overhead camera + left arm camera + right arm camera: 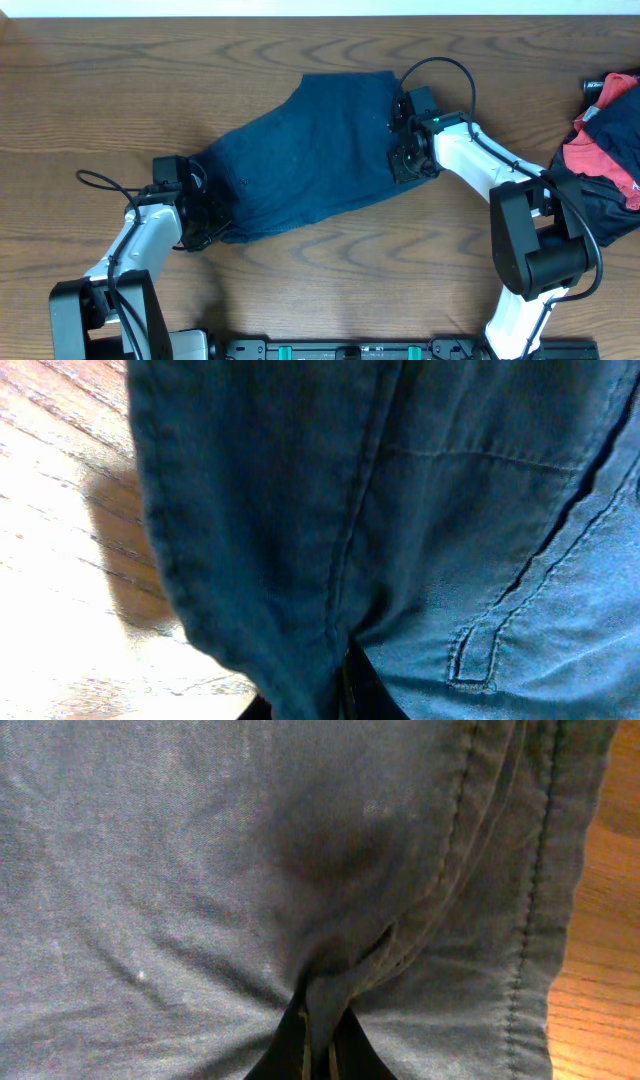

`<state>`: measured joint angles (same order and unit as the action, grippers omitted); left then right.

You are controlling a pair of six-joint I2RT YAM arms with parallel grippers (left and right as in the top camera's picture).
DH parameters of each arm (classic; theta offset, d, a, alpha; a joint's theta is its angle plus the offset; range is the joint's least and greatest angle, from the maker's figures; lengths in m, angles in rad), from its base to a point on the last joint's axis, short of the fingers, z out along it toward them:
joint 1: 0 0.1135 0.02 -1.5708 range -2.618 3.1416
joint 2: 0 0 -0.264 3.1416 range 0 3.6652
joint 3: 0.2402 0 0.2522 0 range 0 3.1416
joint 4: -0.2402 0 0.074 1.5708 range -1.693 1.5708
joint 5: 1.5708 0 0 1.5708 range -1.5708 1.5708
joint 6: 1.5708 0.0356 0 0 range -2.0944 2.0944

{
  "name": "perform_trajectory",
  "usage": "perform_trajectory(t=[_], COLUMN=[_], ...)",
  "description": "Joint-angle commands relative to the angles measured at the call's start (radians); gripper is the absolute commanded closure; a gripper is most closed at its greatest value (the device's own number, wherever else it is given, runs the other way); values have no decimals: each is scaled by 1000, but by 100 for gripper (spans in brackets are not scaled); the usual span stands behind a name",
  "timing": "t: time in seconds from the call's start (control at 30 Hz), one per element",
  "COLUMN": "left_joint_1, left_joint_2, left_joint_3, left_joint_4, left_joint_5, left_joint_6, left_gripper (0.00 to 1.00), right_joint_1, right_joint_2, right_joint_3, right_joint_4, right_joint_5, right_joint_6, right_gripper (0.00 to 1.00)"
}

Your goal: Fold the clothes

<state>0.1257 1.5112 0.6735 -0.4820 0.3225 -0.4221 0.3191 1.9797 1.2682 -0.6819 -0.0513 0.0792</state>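
Note:
The clothes (305, 155), dark navy shorts, lie spread slantwise across the middle of the wooden table. My left gripper (205, 215) is shut on the shorts' lower left edge; in the left wrist view the fabric (330, 510) bunches into the jaws at the bottom. At the right edge, my right gripper (403, 150) is shut on a pinched fold near the stitched hem (530, 870), and that fold of cloth (320, 1000) runs down between its dark fingers.
A heap of red and dark garments (610, 140) lies at the table's right edge. Bare wood table (120, 90) surrounds the shorts. A black rail (400, 350) runs along the front edge between the arm bases.

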Motion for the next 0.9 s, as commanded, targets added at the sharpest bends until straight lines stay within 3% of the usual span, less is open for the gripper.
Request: perform_trajectory(t=[0.0,0.03,0.07,0.1,0.13,0.17,0.63,0.87], left_joint_1=[1,2,2,1,1,1,1,-15], left_joint_2=[16,16,17,16,16,16,7,-25], left_joint_3=[4,4,4,4,4,5,99,282], left_joint_4=[5,5,5,8,15,18,4,-151], left_joint_5=[10,10,10,10,10,9,-2,-2], left_joint_6=[-1,0,3,10,14,13,-28,-6], left_gripper=[67,30,18,41,86,94,94,94], right_joint_1=[8,8,8,8,8,8,8,8], right_joint_2=[10,10,10,10,10,10,8,-4], right_joint_3=[44,49,56,62,66,69,106,163], right_joint_4=[-7,-9,-11,-14,-15,-17,-36,-74], right_joint_5=[10,10,10,10,10,10,10,29], right_joint_6=[10,10,10,10,10,10,9,-7], right_gripper=[99,99,99,99,99,99,99,99])
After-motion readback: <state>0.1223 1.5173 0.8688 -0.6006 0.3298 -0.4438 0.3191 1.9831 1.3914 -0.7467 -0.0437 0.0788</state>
